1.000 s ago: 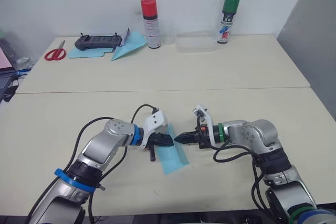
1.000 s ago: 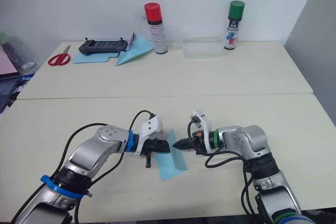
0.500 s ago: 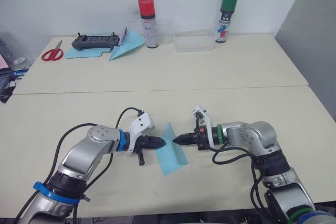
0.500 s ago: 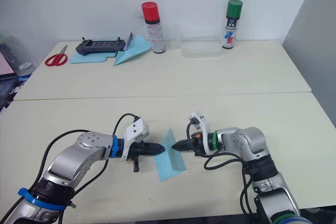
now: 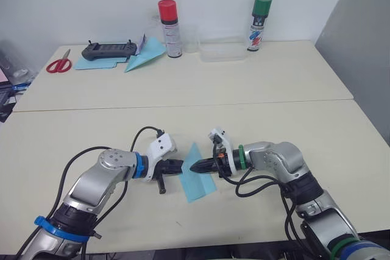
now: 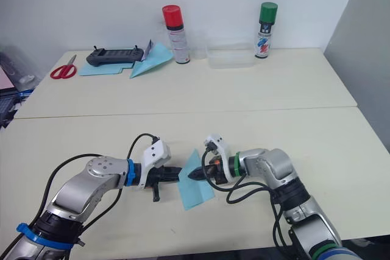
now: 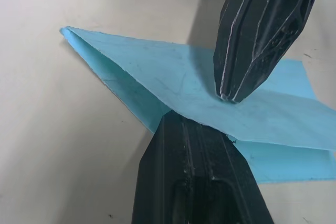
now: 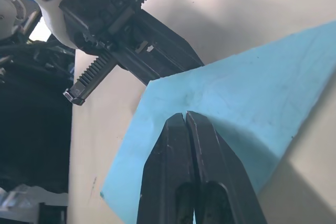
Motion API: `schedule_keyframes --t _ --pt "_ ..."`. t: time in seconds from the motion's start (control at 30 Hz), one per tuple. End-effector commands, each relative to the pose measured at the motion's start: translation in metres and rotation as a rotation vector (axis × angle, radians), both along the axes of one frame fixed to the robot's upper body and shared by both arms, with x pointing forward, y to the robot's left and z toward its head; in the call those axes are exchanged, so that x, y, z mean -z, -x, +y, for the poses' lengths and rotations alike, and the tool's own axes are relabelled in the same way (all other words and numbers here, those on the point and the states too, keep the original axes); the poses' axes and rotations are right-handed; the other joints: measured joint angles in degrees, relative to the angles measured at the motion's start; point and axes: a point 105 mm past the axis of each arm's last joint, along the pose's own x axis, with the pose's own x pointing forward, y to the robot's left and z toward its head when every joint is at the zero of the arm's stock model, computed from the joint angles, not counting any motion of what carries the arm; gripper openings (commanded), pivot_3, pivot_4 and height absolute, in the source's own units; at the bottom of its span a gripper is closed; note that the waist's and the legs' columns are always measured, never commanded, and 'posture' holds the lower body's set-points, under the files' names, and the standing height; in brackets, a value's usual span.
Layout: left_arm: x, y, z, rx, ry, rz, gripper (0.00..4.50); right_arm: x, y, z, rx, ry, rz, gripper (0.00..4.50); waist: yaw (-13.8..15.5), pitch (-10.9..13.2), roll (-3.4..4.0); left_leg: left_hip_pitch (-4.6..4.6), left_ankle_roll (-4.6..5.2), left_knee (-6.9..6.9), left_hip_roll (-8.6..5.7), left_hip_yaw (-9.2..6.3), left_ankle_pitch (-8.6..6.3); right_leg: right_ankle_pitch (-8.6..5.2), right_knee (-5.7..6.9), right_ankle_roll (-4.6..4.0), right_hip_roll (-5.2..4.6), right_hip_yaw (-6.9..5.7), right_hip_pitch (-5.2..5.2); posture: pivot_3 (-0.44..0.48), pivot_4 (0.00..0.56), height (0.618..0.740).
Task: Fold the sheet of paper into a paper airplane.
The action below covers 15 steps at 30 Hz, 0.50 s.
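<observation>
On the near part of the pale cream table [image 5: 256, 83], the thin light blue sheet of paper [image 5: 196, 176] is lying partly folded, one flap standing up along a crease while the lower flap is resting flat on the tabletop. It is sitting between the two grippers, near the front middle of the table.

The left gripper [image 5: 178, 165] is reaching in from the left with its two black fingers pressed together, their tip touching the left edge of the raised flap; it is pinching nothing that can be made out. The right gripper [image 5: 196, 166] is coming in from the right, its fingers likewise closed tight against each other, their tip pressing on the face of the standing flap. In the left wrist view that closed tip [image 7: 234, 90] is bearing on the blue surface just beside the crease.

Far back on the left, red-handled scissors [image 5: 58, 64] are lying near the edge, with a black controller [image 5: 110, 50] resting on a flat light blue sheet [image 5: 97, 63] and a long sharp-nosed light blue paper dart [image 5: 145, 54] just to its right. A red-capped spray can [image 5: 168, 20] is standing beside the dart, then a clear plastic box [image 5: 220, 50], then a green-capped spray can [image 5: 259, 14] to the right.
</observation>
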Motion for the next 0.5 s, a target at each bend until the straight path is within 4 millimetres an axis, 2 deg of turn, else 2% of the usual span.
schedule_keyframes --t 0.03,0.1,0.17,0.27,0.4,0.5 --pt "0.004 0.002 0.021 -0.057 -0.064 0.024 0.0 0.023 -0.003 -0.007 0.015 0.088 0.001 0.03 -0.41 -0.04 -0.05 0.02 0.0 0.0 0.01 -0.01 0.0 0.0 0.01 -0.01 0.01 0.0 0.01 0.0 0.15 0.74" --pt "-0.01 -0.003 0.031 -0.075 -0.084 -0.017 0.0 0.026 -0.004 -0.01 0.004 0.113 -0.028 0.03 -0.78 -0.04 -0.06 0.08 0.0 0.0 0.03 -0.01 0.0 0.01 0.06 -0.02 0.03 0.0 0.02 0.0 0.15 0.74" --pt "-0.035 -0.01 0.035 -0.104 -0.059 -0.07 0.0 0.03 -0.004 -0.012 -0.001 0.129 -0.045 0.03 -0.79 -0.02 -0.06 0.11 0.01 0.0 0.04 -0.02 0.01 0.02 0.09 -0.04 0.05 0.0 0.01 0.0 0.15 0.74" --pt "-0.059 -0.013 0.031 -0.102 -0.004 -0.124 0.0 0.033 -0.005 -0.014 0.002 0.143 -0.06 0.03 -0.66 -0.05 -0.15 0.08 0.01 0.03 0.04 -0.03 0.02 0.02 0.05 -0.03 0.05 -0.01 0.02 0.0 0.15 0.74" --pt "-0.067 -0.012 0.013 -0.073 0.024 -0.165 0.0 0.034 -0.007 -0.015 0.013 0.146 -0.065 0.03 -0.69 -0.11 -0.25 0.08 0.0 0.06 0.01 0.04 0.02 0.06 -0.02 0.03 0.01 0.07 0.09 0.0 0.15 0.74" --pt "-0.06 -0.006 -0.005 -0.065 0.076 -0.135 0.0 0.034 -0.01 -0.016 0.026 0.152 -0.072 0.03 -0.65 -0.13 -0.31 0.09 0.0 0.07 0.01 0.0 0.02 0.07 0.02 0.04 0.02 0.05 0.09 0.0 0.15 0.74"
